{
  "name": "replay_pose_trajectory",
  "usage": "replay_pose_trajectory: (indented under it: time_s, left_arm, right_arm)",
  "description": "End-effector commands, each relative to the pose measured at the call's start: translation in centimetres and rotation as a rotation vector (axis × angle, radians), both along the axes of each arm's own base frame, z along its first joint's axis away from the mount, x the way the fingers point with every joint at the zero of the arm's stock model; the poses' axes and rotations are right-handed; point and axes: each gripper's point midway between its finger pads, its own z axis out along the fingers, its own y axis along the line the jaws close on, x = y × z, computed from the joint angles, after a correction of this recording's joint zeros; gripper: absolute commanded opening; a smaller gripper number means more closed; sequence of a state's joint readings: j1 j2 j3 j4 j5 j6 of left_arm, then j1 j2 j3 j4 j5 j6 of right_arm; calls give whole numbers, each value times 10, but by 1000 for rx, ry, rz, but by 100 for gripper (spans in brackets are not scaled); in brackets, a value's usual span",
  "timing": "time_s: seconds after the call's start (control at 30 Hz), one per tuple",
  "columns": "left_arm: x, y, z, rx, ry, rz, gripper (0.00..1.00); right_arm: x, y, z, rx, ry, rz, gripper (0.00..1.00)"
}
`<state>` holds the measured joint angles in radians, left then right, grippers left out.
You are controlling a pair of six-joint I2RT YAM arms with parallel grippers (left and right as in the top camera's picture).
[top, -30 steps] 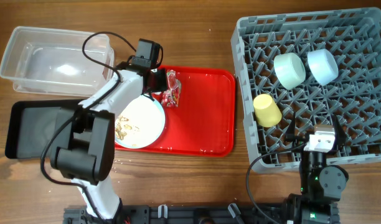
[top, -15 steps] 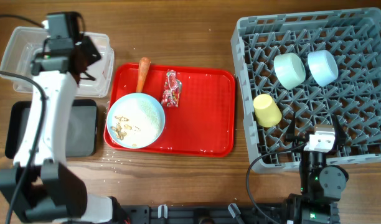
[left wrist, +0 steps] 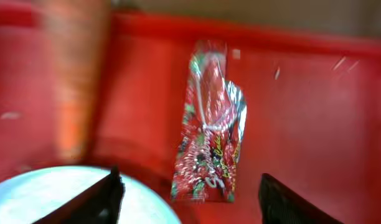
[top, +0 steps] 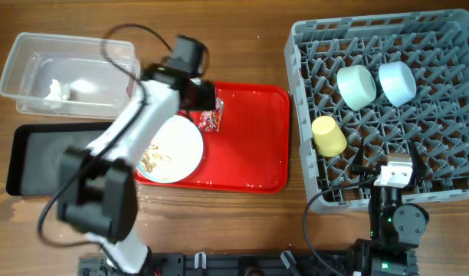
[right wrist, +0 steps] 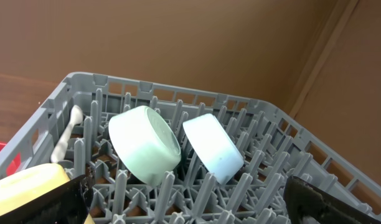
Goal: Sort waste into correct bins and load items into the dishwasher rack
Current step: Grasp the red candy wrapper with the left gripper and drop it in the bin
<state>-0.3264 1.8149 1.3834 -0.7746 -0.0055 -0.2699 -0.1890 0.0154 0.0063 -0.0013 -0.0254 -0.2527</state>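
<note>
My left gripper (top: 204, 102) is open and empty, low over the red tray, just above the red-and-white wrapper (top: 213, 116). In the left wrist view the wrapper (left wrist: 212, 124) lies between my fingers (left wrist: 190, 199), with the blurred orange carrot piece (left wrist: 72, 81) to the left and the plate rim (left wrist: 66, 199) below. The plate (top: 173, 146) holds beige crumbs (top: 152, 159). A white tissue (top: 57, 90) lies in the clear tub (top: 20, 57). The black tray (top: 43, 161) is below it. My right gripper (right wrist: 190, 205) is open over the dishwasher rack (top: 449, 38).
The rack holds the green bowl (top: 355, 86), the blue bowl (top: 396, 81), the yellow cup (top: 328, 135) and a white spoon (right wrist: 66, 134). The red tray (top: 257, 153) lies mid-table. My left arm covers the tray's left part in the overhead view.
My left arm swung out over the clear tub and came back over the red tray by the wrapper. A tissue now lies in the tub. The right arm has not moved.
</note>
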Motion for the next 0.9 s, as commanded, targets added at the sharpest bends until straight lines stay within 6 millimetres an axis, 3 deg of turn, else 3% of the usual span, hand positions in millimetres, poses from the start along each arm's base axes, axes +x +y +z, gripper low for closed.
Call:
replay_pose_trajectory:
  time_s: [0.0, 0.1, 0.13, 0.17, 0.2, 0.23, 0.33, 0.37, 0.43, 0.5, 0.57, 0.63, 0.67, 0.7, 0.73, 0.8, 0.87]
  left_arm:
    - [-13, -23, -66, 95, 102, -98, 80]
    - [-14, -22, -90, 132, 138, -101, 79]
    - [-13, -23, -93, 131, 135, -101, 70]
    - [-12, -24, -92, 127, 130, -101, 41]
    - [-9, -26, -86, 121, 118, -102, 11]
    - [-5, -25, -74, 114, 102, -97, 4]
    - [11, -13, -22, 79, 31, -36, 4]
    - [20, 3, 12, 50, -28, 26, 4]
    - [33, 45, 56, 25, -133, 134, 4]
    - [44, 120, 75, 54, -199, 352, 4]
    - [52, 193, 63, 55, -199, 540, 4]
    - [64, 224, 38, 7, -182, 595, 4]
    - [69, 230, 26, -21, -174, 596, 4]
    - [73, 232, 20, -47, -171, 595, 35]
    - [74, 232, 21, -51, -176, 594, 73]
    - [77, 223, 42, -79, -194, 569, 81]
    - [71, 187, 67, -147, -175, 490, 82]
  right_arm:
    - [0, 2, 3, -12, -14, 12, 100]
    - [0, 2, 3, -12, -14, 12, 100]
    - [0, 2, 3, -12, -14, 12, 100]
    - [0, 2, 3, -12, -14, 12, 100]
    - [0, 2, 3, -12, -14, 12, 100]
    - [0, 2, 3, -12, -14, 12, 100]
    - [0, 2, 3, -12, -14, 12, 100]
    - [0, 2, 3, -12, -14, 12, 100]
    - [0, 2, 3, -12, -13, 12, 100]
    - [0, 2, 3, -12, -14, 12, 100]
    - [0, 2, 3, -12, -14, 12, 100]
    - [0, 2, 3, -12, -14, 12, 100]
    - [0, 2, 3, -12, -14, 12, 100]
    - [0, 2, 3, -12, -14, 12, 100]
    - [0, 2, 3, -12, -14, 12, 100]
    - [0, 2, 3, -12, -14, 12, 100]
    - [0, 2, 3, -12, -14, 12, 100]
